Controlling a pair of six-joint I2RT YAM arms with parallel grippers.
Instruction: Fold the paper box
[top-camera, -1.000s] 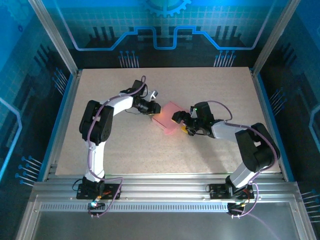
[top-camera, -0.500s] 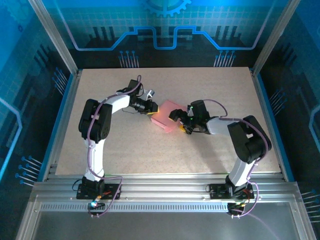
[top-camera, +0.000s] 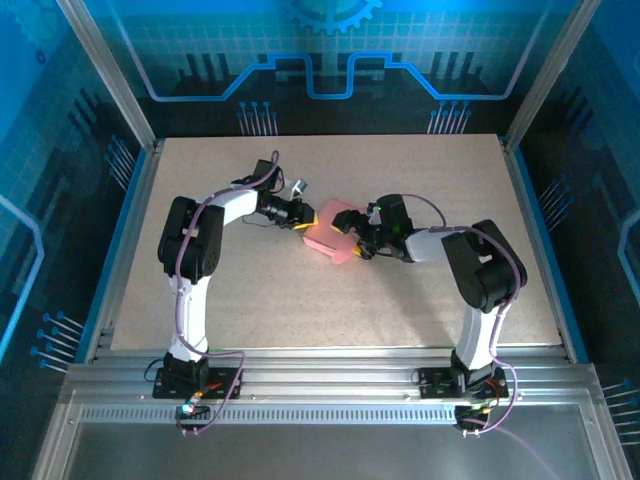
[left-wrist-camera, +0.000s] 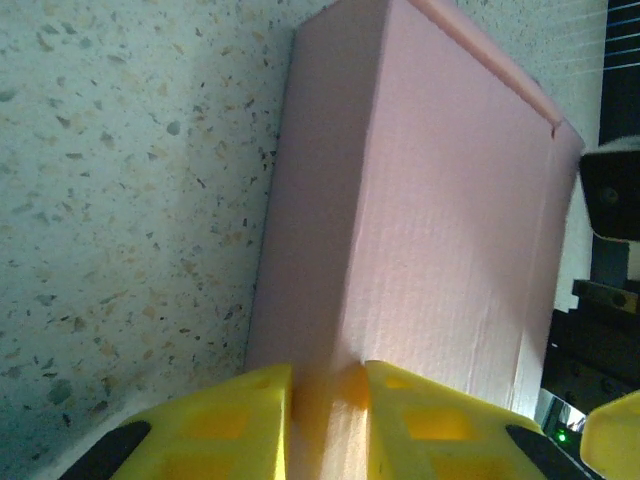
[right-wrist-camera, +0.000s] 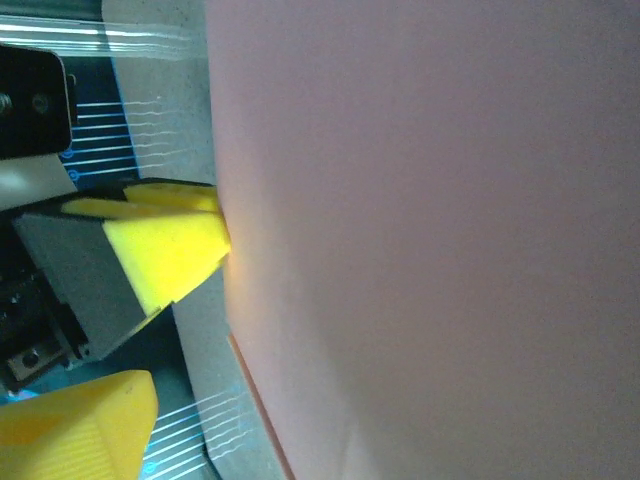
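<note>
Top external: where's the paper box (top-camera: 333, 233) sitting? I see a pink blob mid-table (top-camera: 300, 310) with both arms crowding it. (mik)

Yep, that's it, a small pink block lying about halfway across the table, a bit toward the far side. The left gripper (top-camera: 306, 222) is on its left end and the right gripper (top-camera: 352, 239) is on its right side. So the box is sandwiched between the two wrists. (jo)

Is the left claw actually holding it, or just parked next to it? (mik)

Holding. In the left wrist view the two yellow fingers (left-wrist-camera: 240, 425) are closed in on a corner fold of the card, with pink pinched in the narrow slot between them. The rest of the box runs up and away from the fingers, resting on the speckled tabletop. You can see one long face, plus a thin flap edge along the top right. (jo)

And the right one? (mik)

It's spread wide, not clamping anything. In the right wrist view the pink card is right up against the lens and covers most of the frame. A yellow finger (right-wrist-camera: 80, 425) in the lower left corner stands off the card, with table showing between them. Another yellow tip touches the card's left edge higher up, but I can't tell whose it is. (jo)
</note>
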